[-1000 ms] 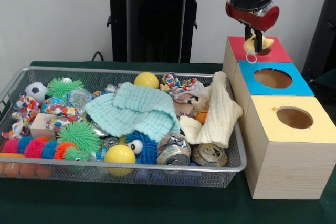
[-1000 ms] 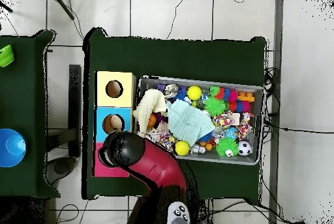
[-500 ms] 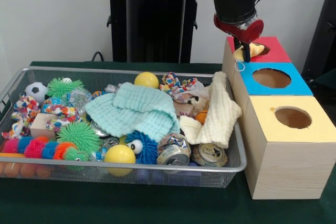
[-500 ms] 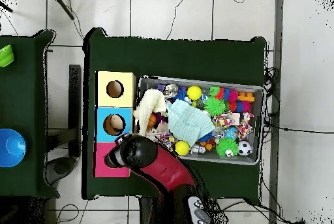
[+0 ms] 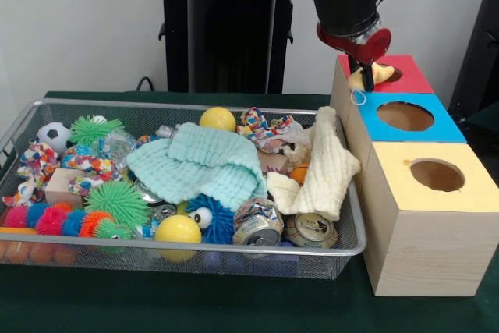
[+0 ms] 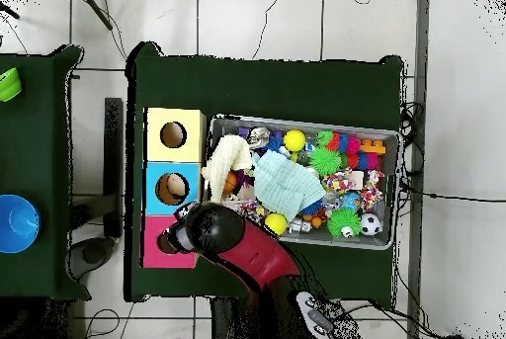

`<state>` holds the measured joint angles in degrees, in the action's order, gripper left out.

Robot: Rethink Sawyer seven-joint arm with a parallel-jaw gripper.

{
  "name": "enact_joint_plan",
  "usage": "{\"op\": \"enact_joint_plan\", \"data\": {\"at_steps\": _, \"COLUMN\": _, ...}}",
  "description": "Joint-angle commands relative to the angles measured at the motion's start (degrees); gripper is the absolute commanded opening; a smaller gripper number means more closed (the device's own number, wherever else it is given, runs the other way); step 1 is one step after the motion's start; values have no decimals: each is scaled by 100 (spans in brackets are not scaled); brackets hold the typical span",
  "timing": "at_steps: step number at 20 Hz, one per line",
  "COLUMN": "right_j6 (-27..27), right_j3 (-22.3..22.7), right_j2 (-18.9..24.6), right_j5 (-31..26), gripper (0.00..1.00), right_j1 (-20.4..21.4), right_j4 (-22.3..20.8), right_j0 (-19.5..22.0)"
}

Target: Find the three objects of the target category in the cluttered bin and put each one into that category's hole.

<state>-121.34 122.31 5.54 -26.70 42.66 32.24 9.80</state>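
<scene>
My gripper (image 5: 364, 77) hangs over the left rim of the red box (image 5: 409, 77), just beside its hole. It is shut on a small yellow soft toy (image 5: 377, 74), and a white ring dangles below the toy against the box's side. The blue box (image 5: 405, 118) and the yellow box (image 5: 437, 177) stand in a row in front of the red one, each with a round hole on top. In the overhead view my arm (image 6: 215, 233) covers the gripper and part of the red box (image 6: 155, 252).
The wire bin (image 5: 347, 246) left of the boxes holds a mint cloth (image 5: 199, 163), a cream cloth (image 5: 323, 169), crushed cans (image 5: 257, 228), a yellow ball (image 5: 178, 230), spiky toys and a small soccer ball (image 5: 53, 135). A blue bowl (image 6: 15, 223) sits on a side table.
The gripper has carried the yellow toy left and slightly lower, from above the red box's hole to the box's left rim. The bin's contents have not moved.
</scene>
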Motion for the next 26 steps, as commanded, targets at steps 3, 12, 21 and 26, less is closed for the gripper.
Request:
{"op": "enact_joint_plan", "data": {"at_steps": 3, "right_j6": -511, "right_j3": 308, "right_j2": 311, "right_j5": 149, "gripper": 0, "right_j1": -316, "right_j4": -373, "right_j0": -292}}
{"op": "enact_joint_plan", "data": {"at_steps": 12, "right_j6": -941, "right_j3": 377, "right_j2": 62, "right_j5": -812, "gripper": 0, "right_j1": 446, "right_j4": -385, "right_j0": -702}}
{"op": "enact_joint_plan", "data": {"at_steps": 21, "right_j6": -457, "right_j3": 502, "right_j2": 176, "right_j5": -327, "gripper": 0, "right_j1": 146, "right_j4": -367, "right_j0": -462}}
{"op": "enact_joint_plan", "data": {"at_steps": 26, "right_j6": -246, "right_j3": 189, "right_j2": -163, "right_j5": -117, "gripper": 0, "right_j1": -131, "right_j4": -926, "right_j0": -412}}
